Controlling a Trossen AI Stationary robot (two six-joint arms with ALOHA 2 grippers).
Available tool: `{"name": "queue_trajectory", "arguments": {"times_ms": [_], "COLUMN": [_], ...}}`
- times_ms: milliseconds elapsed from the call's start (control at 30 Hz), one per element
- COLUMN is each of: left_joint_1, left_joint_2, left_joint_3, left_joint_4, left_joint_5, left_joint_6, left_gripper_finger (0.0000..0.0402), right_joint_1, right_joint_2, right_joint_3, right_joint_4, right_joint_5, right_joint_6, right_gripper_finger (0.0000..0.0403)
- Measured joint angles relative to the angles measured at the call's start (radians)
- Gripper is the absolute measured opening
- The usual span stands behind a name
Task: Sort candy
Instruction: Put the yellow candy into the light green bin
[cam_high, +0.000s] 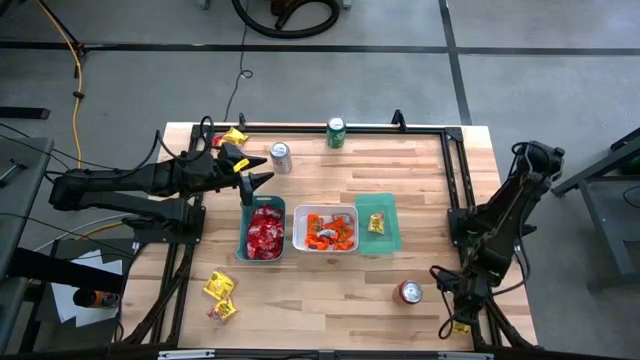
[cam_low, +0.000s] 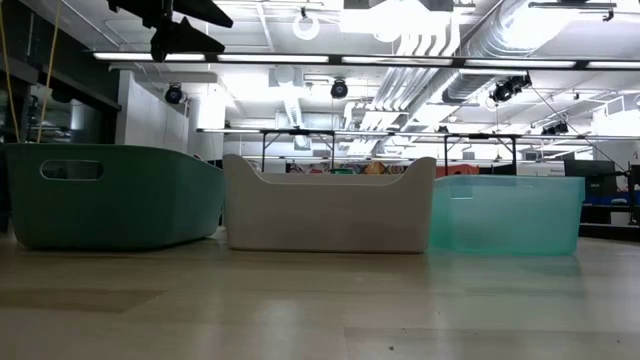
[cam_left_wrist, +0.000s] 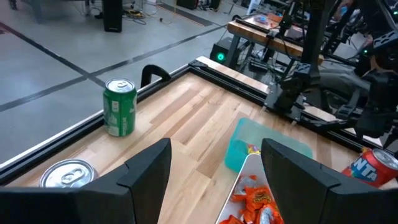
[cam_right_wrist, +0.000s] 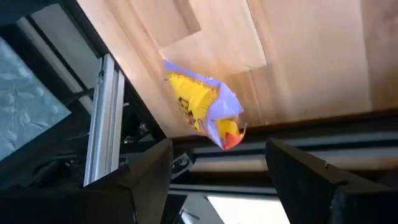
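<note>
Low view: walls of dark green tray (cam_low: 110, 195), white tray (cam_low: 328, 205) and clear teal tray (cam_low: 505, 212) hide their contents. Left wrist view: silver can (cam_left_wrist: 65, 174) and red can (cam_left_wrist: 375, 168) cut off by picture edges. Candy (cam_high: 221, 296) lettering too small to read from above.

Grey concrete floor (cam_high: 560, 60) around the wood table (cam_high: 320, 290), w/ dark lines crossing it. A yellow cable (cam_high: 75, 75) runs on the floor at one side, black cable loop (cam_high: 285, 15) at far edge. Ceiling has long light strips (cam_low: 330, 62) & white ducts (cam_low: 450, 40). Workbenches (cam_low: 420, 150) stand in the back.
</note>
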Motion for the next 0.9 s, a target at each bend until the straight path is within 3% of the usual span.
{"name": "queue_trajectory", "arguments": {"times_ms": [267,500,800,900], "left_joint_1": [0.000,0.000,0.000,0.000], "left_joint_2": [0.000,0.000,0.000,0.000], "left_joint_3": [0.000,0.000,0.000,0.000], "left_joint_4": [0.000,0.000,0.001,0.001], "left_joint_5": [0.000,0.000,-0.028,-0.028], "left_joint_6": [-0.001,-0.001,0.032,0.033], "left_gripper_finger": [0.0236,0.0236,0.0236,0.0236], "right_joint_1": [0.008,0.062,0.058,0.042], "right_joint_2": [0.021,0.147,0.277,0.276], "right_joint_3": [-0.030,-0.030,-0.027,-0.026], "right_joint_4": [0.107,0.268,0.269,0.262], "right_joint_5": [0.007,0.083,0.058,0.035], "right_joint_6": [-0.090,-0.139,-0.129,-0.140], "right_gripper_finger": [0.0252,0.0252,0.0250,0.0225]}}
